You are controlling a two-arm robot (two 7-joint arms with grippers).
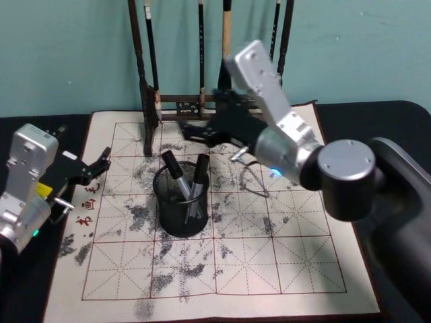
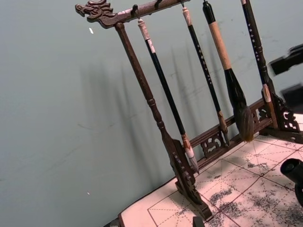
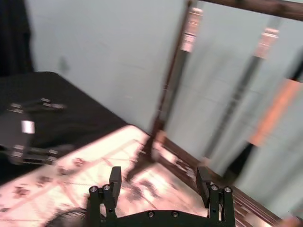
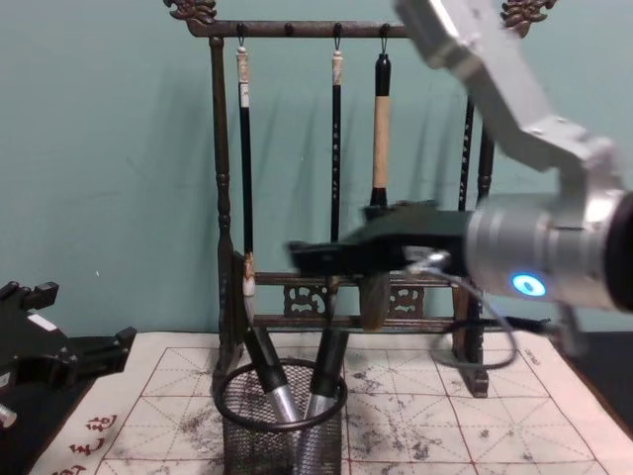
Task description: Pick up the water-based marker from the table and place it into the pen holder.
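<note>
1. Black mesh forms the holder (image 1: 182,202), which stands on the ink-stained felt mat (image 1: 283,262) in front of the wooden brush rack (image 4: 223,198). It sits toward the mat's left-centre, within both arms' reach.

2. Two markers (image 1: 185,178) stand in the holder, lying against the rim and tilted apart from each other, dark caps up and grey barrels down inside the mesh. The chest view shows them the same way (image 4: 297,386). No marker is seen lying on the mat, so the placing looks done.

3. The right gripper (image 1: 202,131) hangs above and just behind the holder, between it and the rack's lower rail. Its fingers (image 3: 115,182) are spread apart with nothing between them, as the right wrist view shows. From the chest it appears as a dark hand (image 4: 336,252) above the cup's rim. That spot suits a release over the mouth: high enough to clear the caps.

4. The left gripper (image 1: 101,165) rests at the mat's left edge, well apart from the holder, fingers apart and empty. It looks parked, out of the working arm's way.

5. The next move, I judge, is to pull the right arm up and back without brushing the hanging brushes (image 4: 381,129) close behind it.
</note>
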